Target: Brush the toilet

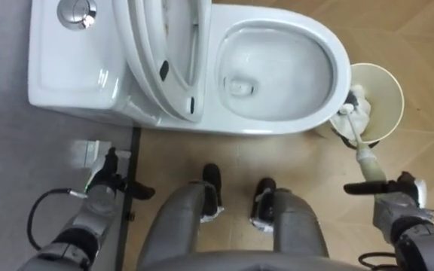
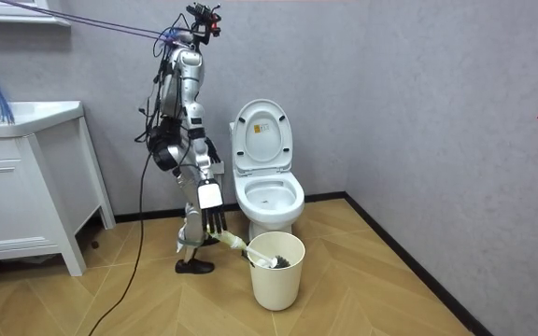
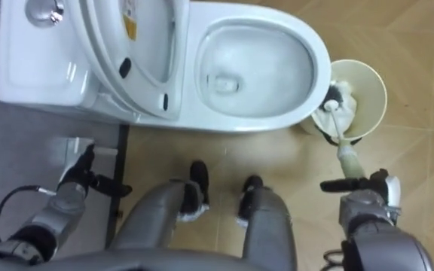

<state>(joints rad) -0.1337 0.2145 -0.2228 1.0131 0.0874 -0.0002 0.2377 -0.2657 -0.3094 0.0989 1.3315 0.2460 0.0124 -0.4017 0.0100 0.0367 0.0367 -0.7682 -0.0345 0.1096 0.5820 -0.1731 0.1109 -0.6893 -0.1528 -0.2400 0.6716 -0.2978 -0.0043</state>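
Note:
A white toilet (image 1: pixel 337 53) lies before me with its seat and lid (image 1: pixel 164 53) raised and the bowl bare. To its right stands a cream bin (image 1: pixel 390 83). A toilet brush (image 1: pixel 359 139) leans out of that bin, its dark-bristled head down inside and its pale handle slanting back toward me. My right hand (image 1: pixel 394 199) is at the lower right, fingers straight at the end of that handle, thumb pointing left. My left hand (image 1: pixel 102 187) hangs at the lower left beside the tank, fingers relaxed and holding nothing. In the room view I stand at the toilet's side, right hand (image 2: pixel 211 219) low by the bin (image 2: pixel 276 273).
The tank with its round flush button (image 1: pixel 76 11) is at the upper left against a grey wall. A white vanity cabinet (image 2: pixel 26 187) stands at the room view's left. Wooden floor stretches around the bin and in front of the toilet.

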